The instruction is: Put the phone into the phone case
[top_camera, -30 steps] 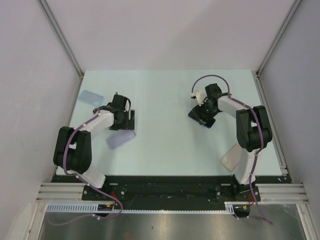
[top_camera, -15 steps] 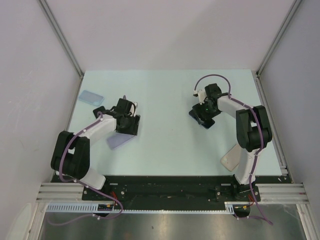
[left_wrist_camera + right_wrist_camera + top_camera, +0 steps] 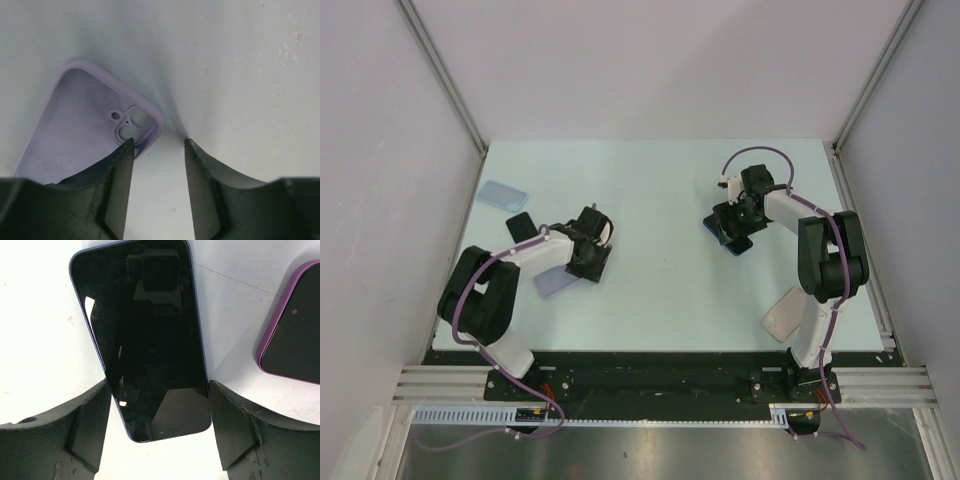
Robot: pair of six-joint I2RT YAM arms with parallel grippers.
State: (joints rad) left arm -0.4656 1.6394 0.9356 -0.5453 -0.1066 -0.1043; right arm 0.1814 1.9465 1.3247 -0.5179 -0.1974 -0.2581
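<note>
phone (image 3: pixel 145 330): screen-up on desk (image 3: pixel 650 190), held
right tool (image 3: pixel 159 405): wide, holding its long edges in side pinch
lilac case (image 3: pixel 85 135): cavity up
left tool (image 3: pixel 158 143): half open astride camera-corner wall, probably to pin it

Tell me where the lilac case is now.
In the top view, the lilac case lies on the table, left side, its camera-cutout corner just beside the left gripper.

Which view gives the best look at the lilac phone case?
Left wrist: the lilac case lies open side up, camera cutout clear, beside the left gripper. Top external shows only a small, partly covered pale patch. Right wrist misses it.
</note>
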